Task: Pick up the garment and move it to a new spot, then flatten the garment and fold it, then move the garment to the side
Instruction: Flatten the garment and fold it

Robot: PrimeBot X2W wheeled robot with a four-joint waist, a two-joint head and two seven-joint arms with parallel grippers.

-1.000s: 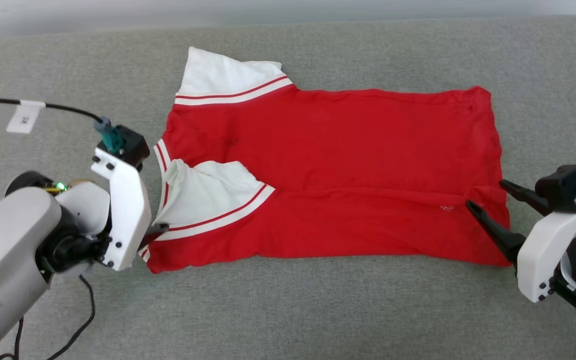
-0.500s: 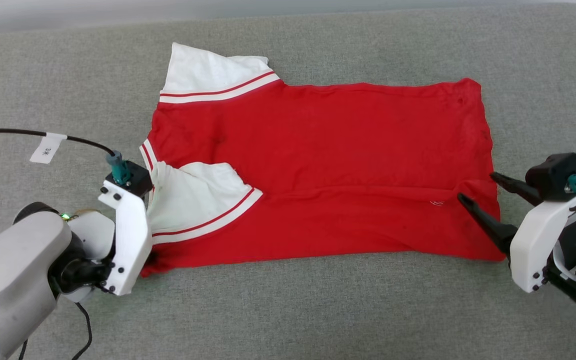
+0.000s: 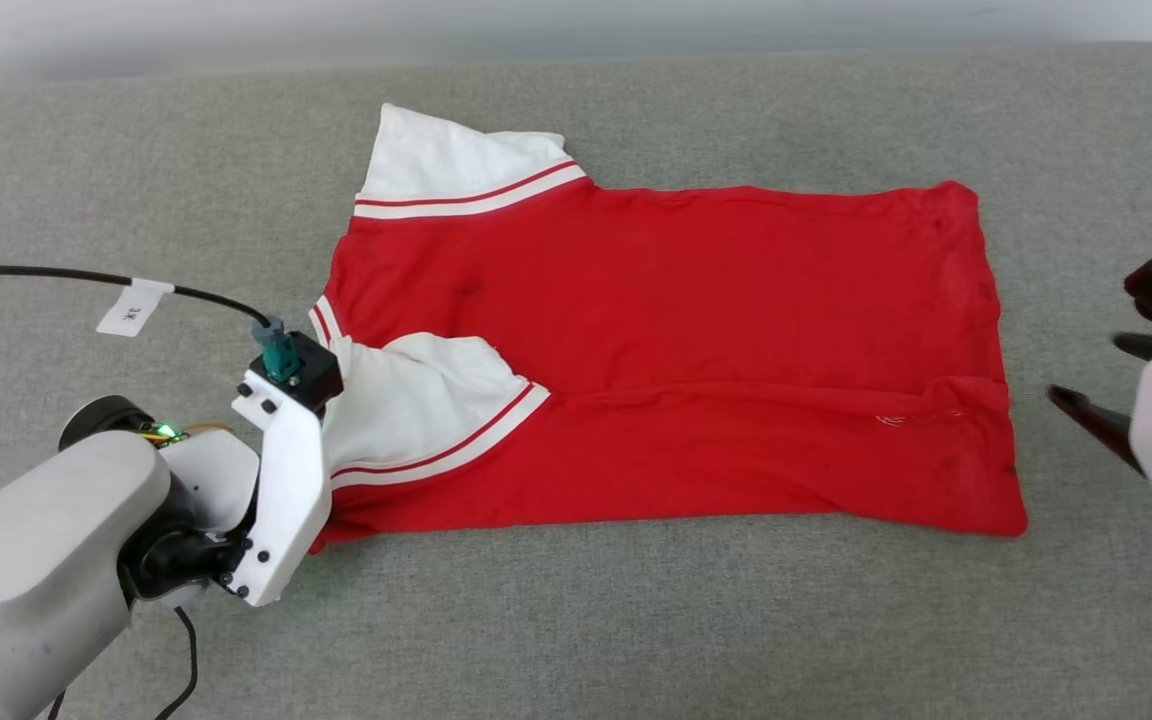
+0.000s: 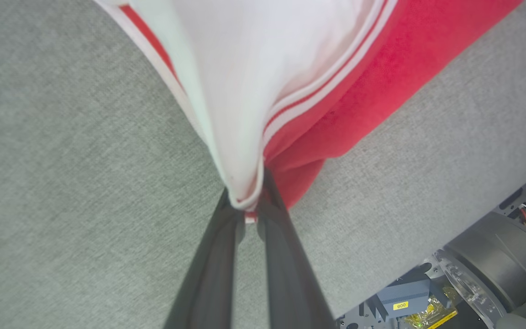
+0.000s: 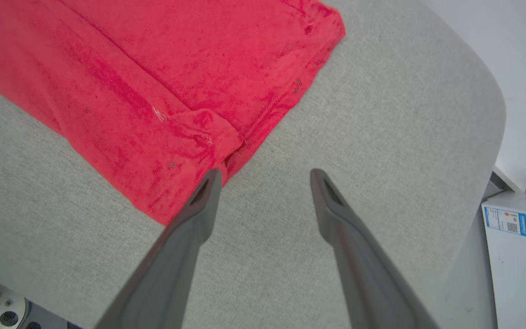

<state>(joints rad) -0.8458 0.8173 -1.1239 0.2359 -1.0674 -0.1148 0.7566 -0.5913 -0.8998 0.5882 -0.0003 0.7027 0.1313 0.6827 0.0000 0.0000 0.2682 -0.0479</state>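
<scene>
Closed within the last second, my left gripper [image 4: 247,208] was clamped on the garment [image 3: 696,330], its two dark fingers pinching the white sleeve [image 3: 416,400] together with the red edge beneath it. My right gripper [image 5: 265,176] had drawn back off the hem and stood with its fingers apart, holding nothing.

The red jersey lay spread on the grey cushion [image 3: 636,620], collar end toward 9 o'clock in the head view and hem toward 3 o'clock, with a long crease running along its near side. The pinched sleeve sat at the shirt's 8 o'clock, and the other white sleeve [image 3: 446,160] pointed to 11 o'clock. The right gripper hung over bare cushion just beside the hem corner at 4 o'clock.

By my reading, the fold was the step in hand. Doing it well meant taking that hem corner before lifting, so both ends would rise level and the crease would stay straight, and keeping the lift low so the flat cloth was not dragged.
</scene>
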